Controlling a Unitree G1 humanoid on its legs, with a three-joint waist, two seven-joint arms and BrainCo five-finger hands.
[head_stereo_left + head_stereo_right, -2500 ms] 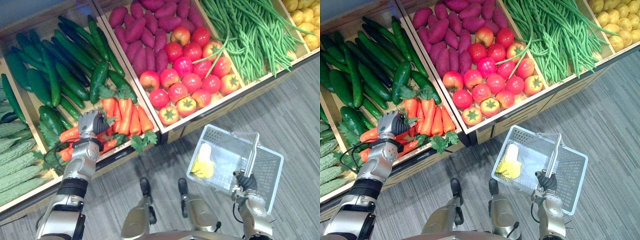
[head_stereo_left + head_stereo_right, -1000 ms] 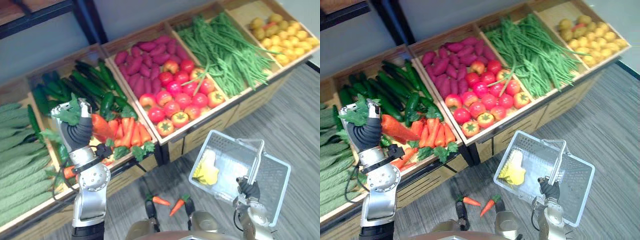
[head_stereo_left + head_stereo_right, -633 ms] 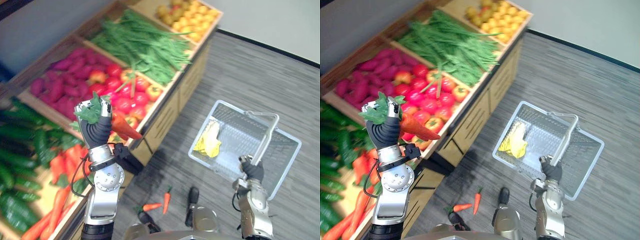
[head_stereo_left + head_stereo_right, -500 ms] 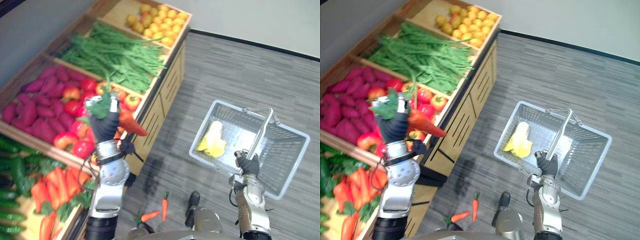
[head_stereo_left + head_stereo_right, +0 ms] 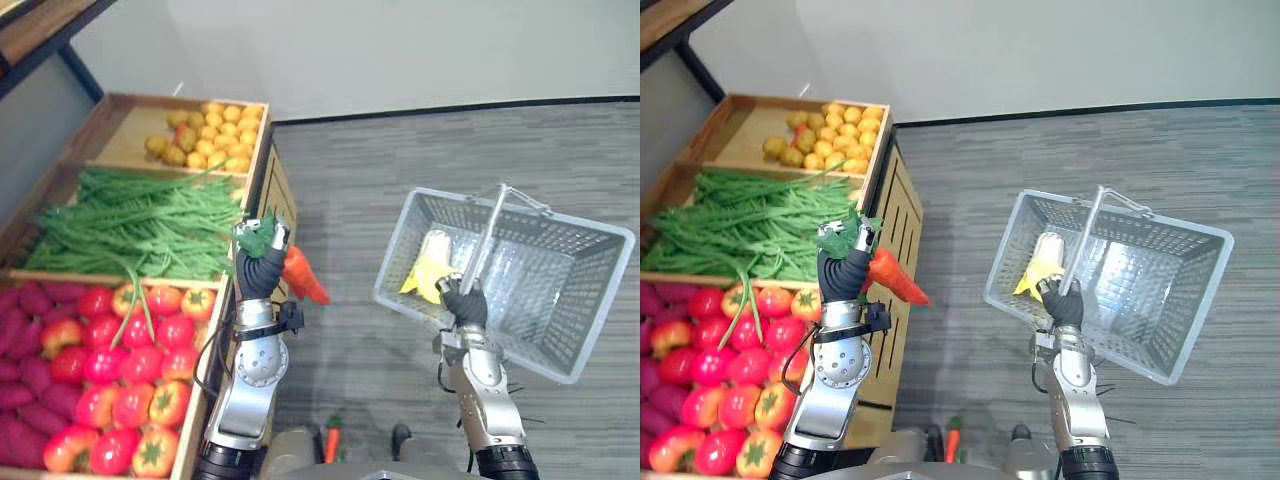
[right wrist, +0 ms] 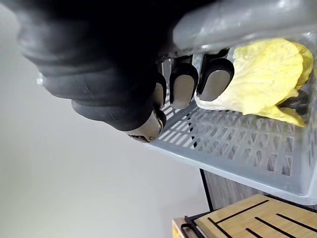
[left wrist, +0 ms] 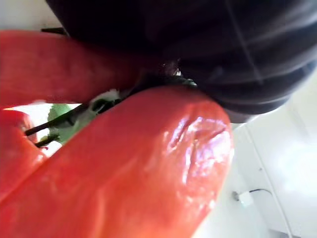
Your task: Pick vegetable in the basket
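Beside stand (image 5: 905, 215), L robot hand (image 5: 260, 272) grips carrots (image 5: 303, 278) (basket (image 5: 590, 290) apart).

**Carrots, one basket, three bins**

One basket (image 5: 585, 300) carries one yellow leafy vegetable (image 5: 428, 268) in a corner. There are more than two carrots: a held bunch (image 5: 303, 279) off the stand's front edge and one floor carrot (image 5: 331, 440). The wooden stand (image 5: 902, 228) shows three bins of yellow potatoes (image 5: 205, 135), green beans (image 5: 130, 225), and tomatoes (image 5: 130, 365) with purple sweet potatoes (image 5: 20, 310). The heaps are too crowded to count.

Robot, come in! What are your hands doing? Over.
Right hand shut on handle of grey plastic basket. Left hand shut on orange carrots with green leaves, not yet over basket. Nothing between them.
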